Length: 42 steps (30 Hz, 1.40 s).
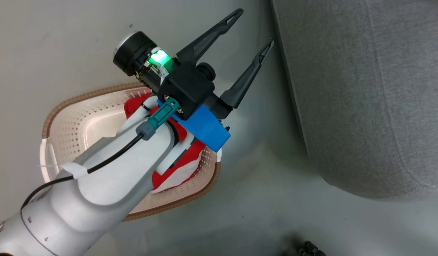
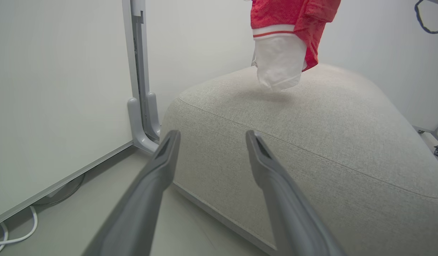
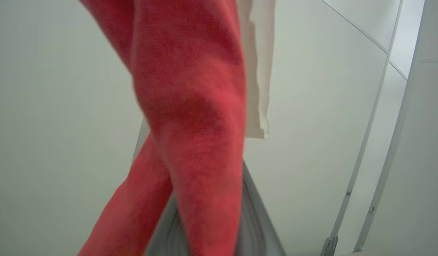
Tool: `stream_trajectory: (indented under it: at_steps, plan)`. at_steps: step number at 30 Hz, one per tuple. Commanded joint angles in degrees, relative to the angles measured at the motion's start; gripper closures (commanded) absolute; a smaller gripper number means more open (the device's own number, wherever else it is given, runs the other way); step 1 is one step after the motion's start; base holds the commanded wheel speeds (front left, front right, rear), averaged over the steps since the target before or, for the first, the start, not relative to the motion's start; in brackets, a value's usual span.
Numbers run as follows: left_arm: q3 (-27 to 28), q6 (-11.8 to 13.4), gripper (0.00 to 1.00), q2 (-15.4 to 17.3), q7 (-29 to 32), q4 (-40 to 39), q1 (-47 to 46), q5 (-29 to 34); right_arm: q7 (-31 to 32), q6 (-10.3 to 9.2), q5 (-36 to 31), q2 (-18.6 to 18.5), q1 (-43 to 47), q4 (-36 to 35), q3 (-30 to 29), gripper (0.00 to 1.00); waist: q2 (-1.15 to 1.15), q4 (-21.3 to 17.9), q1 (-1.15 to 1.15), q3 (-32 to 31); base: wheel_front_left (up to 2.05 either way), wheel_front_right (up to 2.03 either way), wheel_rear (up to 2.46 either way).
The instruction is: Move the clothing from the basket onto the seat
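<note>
The cream basket (image 1: 74, 121) with its brown rim sits on the floor under my left forearm, and red-and-white clothing (image 1: 179, 170) lies in it. My left gripper (image 1: 256, 26) is open and holds nothing, above the floor between basket and grey sofa (image 1: 364, 89). In the left wrist view its fingers (image 2: 158, 177) point at the sofa's (image 2: 311, 142) rounded corner. A second red-and-white garment (image 2: 286, 35) hangs over the sofa top. In the right wrist view that garment (image 3: 194, 106) drapes from my right gripper's grey fingers (image 3: 256, 220), which are mostly covered by fabric.
A white wall panel with a grey upright post (image 2: 140, 71) stands beside the sofa, and a white cable (image 2: 12, 240) lies on the floor at its foot. Dark hardware (image 1: 307, 249) shows at the bottom edge of the head view. Bare floor (image 1: 261, 170) separates basket and sofa.
</note>
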Motion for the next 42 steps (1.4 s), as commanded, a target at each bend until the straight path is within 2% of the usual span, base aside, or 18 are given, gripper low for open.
stream_trajectory:
  at_steps: [1, 4, 11, 20, 21, 22, 29, 37, 42]
  plan:
    - [0.12, 0.11, 0.00, 0.38, 0.27, -0.45, -1.31, 0.60, -0.04, 0.02, 0.59, -1.02, -0.99, 3.12, -0.60, 1.00, 0.00, 0.26, -0.02, 3.00, 0.00, 0.00, 0.00]
    - [-0.04, 0.21, 0.00, 0.79, 0.62, -0.74, -1.71, 0.73, -0.04, 0.01, 0.56, -1.63, -0.23, 7.85, -1.25, 1.00, 0.00, 0.17, -0.02, 4.19, 0.00, 0.00, 0.00]
    - [-0.29, 0.27, 0.00, 1.40, 1.08, -1.00, -2.17, 0.79, -0.04, 0.01, 0.38, 0.16, 2.07, 19.36, -3.90, 1.00, 0.00, -0.28, -0.02, 5.14, 0.00, 0.00, 0.00]
    - [-0.63, 0.26, 0.00, 1.31, 1.26, -0.92, -2.36, 0.37, -0.04, 0.02, 0.33, 3.09, 4.92, 26.68, -4.30, 1.00, 0.00, -0.54, -0.02, 5.00, 0.00, 0.00, 0.00]
    - [-0.66, 0.27, 0.00, 1.31, 1.20, -0.83, -2.36, 0.29, -0.04, 0.01, 0.31, 3.15, 5.13, 27.22, -4.61, 0.84, 0.00, -0.53, -0.02, 4.86, 0.00, 0.00, 0.00]
    - [-0.71, 0.28, 0.00, 1.22, 1.08, -0.76, -2.32, 0.19, -0.04, 0.01, 0.18, 3.23, 5.50, 27.63, -4.86, 0.00, 0.00, -0.47, -0.02, 4.63, 0.00, 0.00, 0.00]
    - [-0.89, 0.56, 0.00, 0.52, -1.00, 0.93, -0.05, -0.67, -0.03, 0.02, -1.23, 4.74, 11.06, 24.98, -4.38, 0.00, 0.00, 0.18, -0.02, -0.26, 0.00, 0.00, 0.00]
    - [-0.50, 0.58, 0.00, -1.44, -4.22, 4.25, 5.25, -3.39, -0.03, 0.01, -3.80, 6.02, 24.38, 21.66, -1.35, 0.00, 0.00, 1.49, -0.02, -10.29, 0.00, 0.00, 0.00]
    - [1.13, 0.76, 0.00, -2.24, -5.34, 6.05, 10.03, -5.18, -0.03, 0.01, -3.02, 8.20, 31.91, 17.77, 0.84, 0.00, 0.00, 2.36, -0.02, -17.28, 0.00, 0.00, 0.00]
